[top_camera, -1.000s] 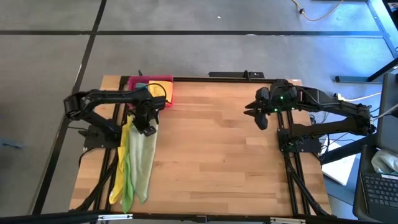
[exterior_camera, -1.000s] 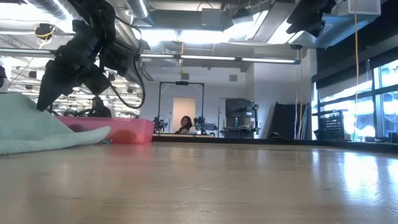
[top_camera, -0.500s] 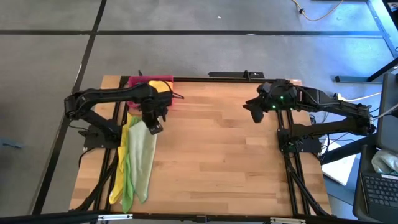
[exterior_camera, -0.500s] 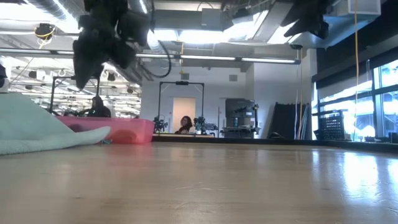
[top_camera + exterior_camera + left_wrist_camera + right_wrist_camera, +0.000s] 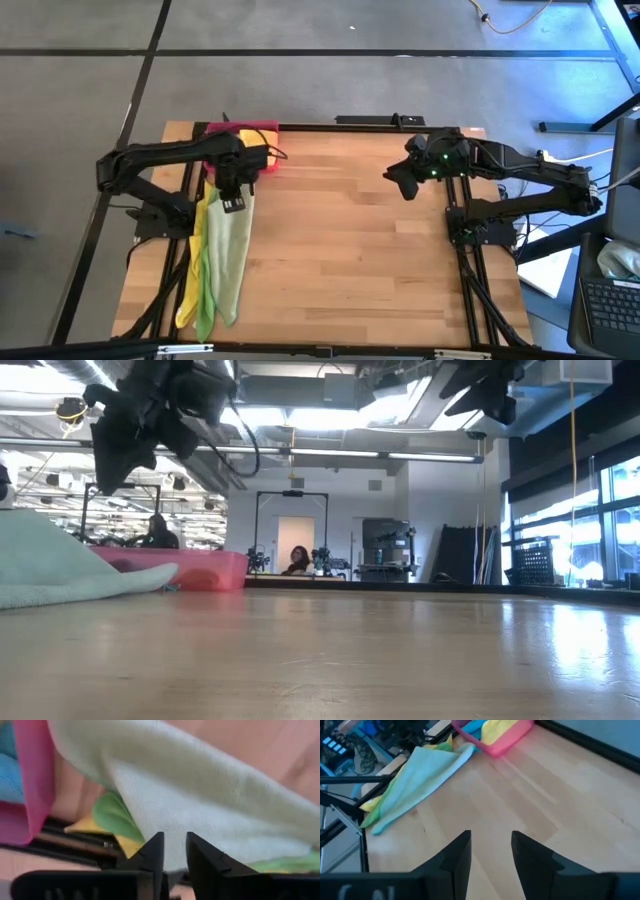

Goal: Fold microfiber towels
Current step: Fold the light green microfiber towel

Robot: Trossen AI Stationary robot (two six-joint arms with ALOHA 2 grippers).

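My left fingers (image 5: 234,203) hang part open and empty well above the pale towel (image 5: 229,255), whose length runs away from them along the worktop (image 5: 350,250) edge. My right fingers (image 5: 396,182), apparently also part open and empty, wait well apart from it.

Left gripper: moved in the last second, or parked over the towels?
Yes. In the high view the left gripper first drifted to the right, then came back to the left, over the pale olive-green towel.

- Robotics lab, open-plan hall: exposed ceiling ducts (image 5: 330,390), strip lighting.
- Wooden workbench (image 5: 340,230) on black metal frame; grey carpet-tile floor (image 5: 300,80).
- Further robot rigs (image 5: 320,558), seated person (image 5: 297,561) behind.
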